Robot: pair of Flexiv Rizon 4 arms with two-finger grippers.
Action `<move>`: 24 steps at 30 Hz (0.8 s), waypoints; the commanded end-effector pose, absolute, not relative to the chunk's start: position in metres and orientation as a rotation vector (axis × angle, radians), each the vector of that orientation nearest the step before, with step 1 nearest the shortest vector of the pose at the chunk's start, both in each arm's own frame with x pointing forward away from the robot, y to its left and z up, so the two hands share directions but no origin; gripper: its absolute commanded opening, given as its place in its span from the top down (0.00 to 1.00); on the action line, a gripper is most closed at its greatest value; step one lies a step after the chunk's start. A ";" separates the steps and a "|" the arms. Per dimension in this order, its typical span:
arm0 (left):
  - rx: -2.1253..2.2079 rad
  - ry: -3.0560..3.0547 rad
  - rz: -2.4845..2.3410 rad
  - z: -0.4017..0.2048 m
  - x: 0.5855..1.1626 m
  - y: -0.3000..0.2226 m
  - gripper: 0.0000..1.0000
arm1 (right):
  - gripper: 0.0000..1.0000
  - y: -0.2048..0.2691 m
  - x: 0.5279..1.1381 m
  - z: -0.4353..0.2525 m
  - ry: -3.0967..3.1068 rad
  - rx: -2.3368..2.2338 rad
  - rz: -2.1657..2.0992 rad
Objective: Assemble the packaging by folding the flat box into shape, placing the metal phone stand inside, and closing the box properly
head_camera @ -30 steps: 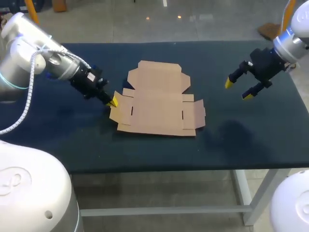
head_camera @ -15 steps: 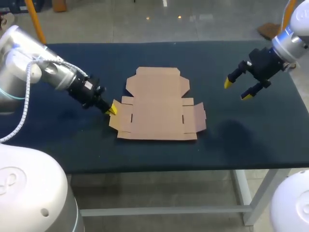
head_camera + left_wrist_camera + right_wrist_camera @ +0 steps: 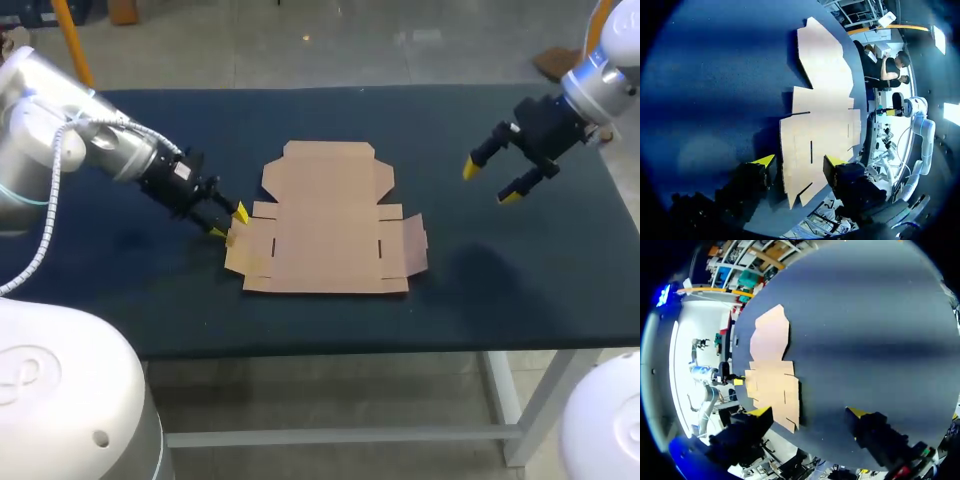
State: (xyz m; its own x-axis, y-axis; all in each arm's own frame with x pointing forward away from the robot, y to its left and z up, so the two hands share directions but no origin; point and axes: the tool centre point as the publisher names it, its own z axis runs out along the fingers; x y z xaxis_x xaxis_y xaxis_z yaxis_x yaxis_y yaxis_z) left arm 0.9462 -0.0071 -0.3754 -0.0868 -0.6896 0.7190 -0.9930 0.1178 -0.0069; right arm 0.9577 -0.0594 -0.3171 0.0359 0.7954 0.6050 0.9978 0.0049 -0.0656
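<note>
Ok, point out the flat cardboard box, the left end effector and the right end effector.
flat cardboard box [image 3: 325,240], head view, on its middle panel.
left end effector [image 3: 229,222], head view, midway between its yellow tips.
right end effector [image 3: 490,183], head view, midway between its yellow tips.

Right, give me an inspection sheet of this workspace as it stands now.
Surface: dark blue table, bare apart from the blank.
Job's things: flat brown cardboard box blank lies unfolded at the table's middle, flaps spread; metal phone stand not seen in any view.
Clutter: nothing seen.
Grippers: left tool open, low at the blank's left flap, whose edge lies between its fingers in the left wrist view; contact cannot be told. Right tool open, above the table to the right of the blank, holding nothing.
Cables: white cable hangs in a loop along the left arm, off the table.
Surroundings: nothing seen reaching over the table.
</note>
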 end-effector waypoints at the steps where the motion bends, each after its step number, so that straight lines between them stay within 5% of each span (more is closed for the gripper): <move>1: 1.629 -1.841 0.672 -0.367 0.955 -0.003 0.00 | 0.00 -0.062 0.964 -0.315 -1.766 -1.841 -0.553; 24: 1.629 -1.841 0.672 -0.367 0.955 -0.003 0.00 | 0.00 -0.062 0.964 -0.315 -1.766 -1.841 -0.553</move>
State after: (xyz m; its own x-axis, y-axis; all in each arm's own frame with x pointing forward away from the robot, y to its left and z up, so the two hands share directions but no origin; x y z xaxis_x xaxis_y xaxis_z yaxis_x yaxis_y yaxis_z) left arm 0.9540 -0.0037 -0.3675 -0.0826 -0.6959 0.7133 -0.9924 0.1226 0.0047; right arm 0.9630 -0.0611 -0.3154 0.0644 0.7827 0.6191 0.9961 -0.0135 -0.0867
